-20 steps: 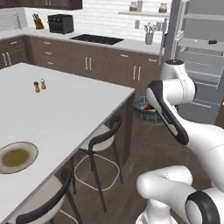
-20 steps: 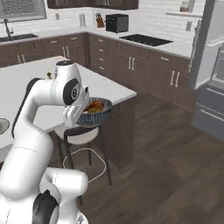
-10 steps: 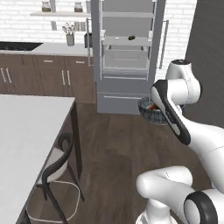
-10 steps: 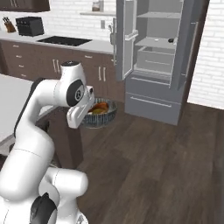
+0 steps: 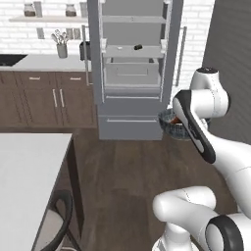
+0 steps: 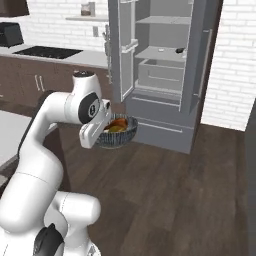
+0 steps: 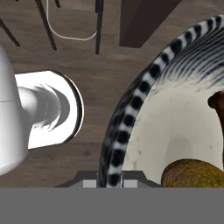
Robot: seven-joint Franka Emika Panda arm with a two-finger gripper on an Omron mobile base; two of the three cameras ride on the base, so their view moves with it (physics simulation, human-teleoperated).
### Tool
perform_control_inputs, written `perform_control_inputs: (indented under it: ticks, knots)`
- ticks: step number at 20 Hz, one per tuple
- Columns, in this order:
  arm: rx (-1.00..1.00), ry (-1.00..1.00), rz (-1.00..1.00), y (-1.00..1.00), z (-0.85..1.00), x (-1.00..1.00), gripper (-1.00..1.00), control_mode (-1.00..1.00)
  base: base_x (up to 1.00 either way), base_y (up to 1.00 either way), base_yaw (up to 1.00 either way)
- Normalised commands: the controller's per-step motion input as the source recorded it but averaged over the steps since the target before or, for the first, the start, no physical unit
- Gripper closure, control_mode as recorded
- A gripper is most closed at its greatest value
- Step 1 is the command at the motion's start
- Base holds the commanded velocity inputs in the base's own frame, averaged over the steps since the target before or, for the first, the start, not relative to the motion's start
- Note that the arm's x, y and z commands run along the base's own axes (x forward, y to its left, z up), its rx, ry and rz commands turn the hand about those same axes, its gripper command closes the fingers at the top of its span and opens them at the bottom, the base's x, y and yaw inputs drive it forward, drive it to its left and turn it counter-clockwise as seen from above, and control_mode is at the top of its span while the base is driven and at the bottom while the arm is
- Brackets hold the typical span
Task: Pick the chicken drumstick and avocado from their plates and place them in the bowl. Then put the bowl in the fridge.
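Note:
My gripper [image 6: 101, 136] is shut on the near rim of the dark grey ribbed bowl [image 6: 120, 136] and carries it level at chest height above the wood floor. In the bowl lie the reddish-brown chicken drumstick [image 6: 118, 123] and the avocado [image 6: 113, 129]. The hand view shows the gripper [image 7: 109, 182] clamping the bowl rim [image 7: 124, 127], with the avocado [image 7: 192, 173] and the drumstick [image 7: 217, 101] on the pale speckled inside. In the left base view my forearm covers most of the bowl [image 5: 169, 122]. The fridge [image 5: 132, 73] stands open ahead, with its shelves and a drawer showing. The plates are out of view.
Both fridge doors [image 6: 122, 50] are swung out. A small dark item [image 5: 138, 47] lies on a fridge shelf. The white island counter [image 5: 27, 191] and a stool [image 5: 56, 228] are at the lower left. Brown cabinets [image 5: 44, 100] line the back wall.
The base has turned and driven, so the whole scene has shifted: the open fridge now stands centred and larger ahead. The bowl stays held in the same pose.

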Motion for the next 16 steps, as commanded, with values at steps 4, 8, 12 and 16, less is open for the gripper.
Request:
perform_control_inputs:
  ticks: [4, 8, 12, 16]
  knots:
    - [0.00, 0.00, 0.00, 0.00, 0.00, 0.00, 1.00, 1.00, 1.00, 0.37, -0.11]
    - [0.00, 0.00, 0.00, 0.00, 0.00, 0.00, 1.00, 1.00, 1.00, 0.46, -0.13]
    - [0.00, 0.00, 0.00, 0.00, 0.00, 0.00, 1.00, 1.00, 0.99, 0.43, -0.18]
    - [0.00, 0.00, 0.00, 0.00, 0.00, 0.00, 1.00, 1.00, 0.85, 0.21, -0.27]
